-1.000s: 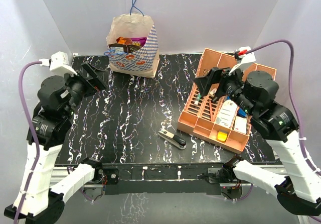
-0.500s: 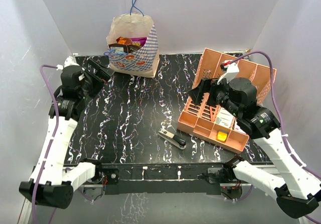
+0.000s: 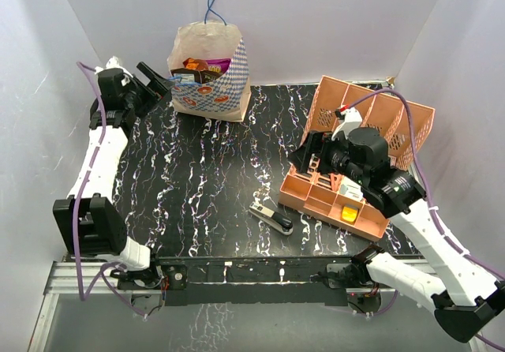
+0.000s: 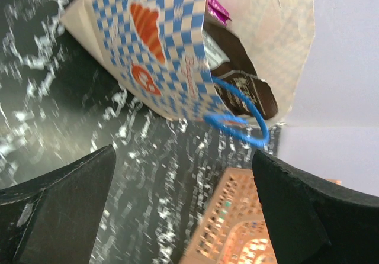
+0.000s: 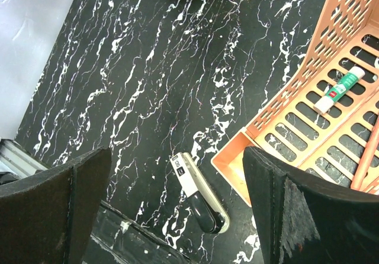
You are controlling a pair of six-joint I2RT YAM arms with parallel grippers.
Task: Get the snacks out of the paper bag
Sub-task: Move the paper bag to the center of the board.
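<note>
The paper bag (image 3: 211, 84) stands upright at the back of the table, cream with a blue diamond band. Snacks (image 3: 202, 66) fill its open top: brown, orange and purple packets. My left gripper (image 3: 158, 82) hangs open just left of the bag, touching nothing. In the left wrist view the bag (image 4: 160, 51) sits close ahead, with a brown packet (image 4: 237, 68), a purple packet (image 4: 216, 9) and a blue string handle (image 4: 237, 117) above my open gripper (image 4: 183, 157). My right gripper (image 3: 304, 153) is open and empty over the organiser's left edge, far from the bag.
A salmon-pink organiser (image 3: 319, 198) with small bottles and boxes fills the right side, its lid tilted up. A black-and-white stapler (image 3: 272, 219) lies on the marbled table in front of it, and shows below my right gripper (image 5: 177, 157) as stapler (image 5: 198, 202). White walls enclose the table.
My left arm has stretched down and back until its gripper is beside the bag. My right arm has swung left and lower over the organiser's front. Both grippers stayed open.
</note>
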